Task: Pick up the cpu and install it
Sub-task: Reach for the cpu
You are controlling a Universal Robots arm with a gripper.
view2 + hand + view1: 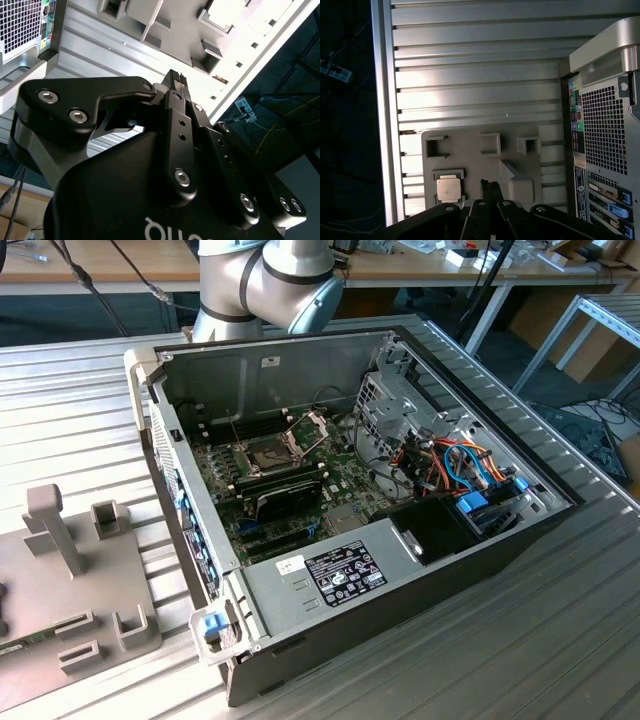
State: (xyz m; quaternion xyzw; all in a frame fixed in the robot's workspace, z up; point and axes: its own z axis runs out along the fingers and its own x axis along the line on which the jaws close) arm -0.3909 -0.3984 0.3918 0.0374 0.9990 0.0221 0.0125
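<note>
The cpu (448,189), a small square chip with a dull silver top, lies in a recess of the grey holder plate (485,165) on the ribbed metal table. My gripper (490,186) hangs well above that plate. Its two black fingers are shut together with nothing between them, and the cpu lies a short way off to one side of the tips. In the second wrist view the gripper (176,79) shows from behind, tips pressed together. In the exterior view the motherboard's socket (268,452) lies bare, with its hinged metal frame (310,424) tipped up.
The open computer case (400,570) lies on the ribbed table (80,390), and its perforated rear panel (607,130) stands beside the holder plate. The holder plate (75,590) has raised posts and slots. The table's edge rail (382,100) borders a dark drop to the floor.
</note>
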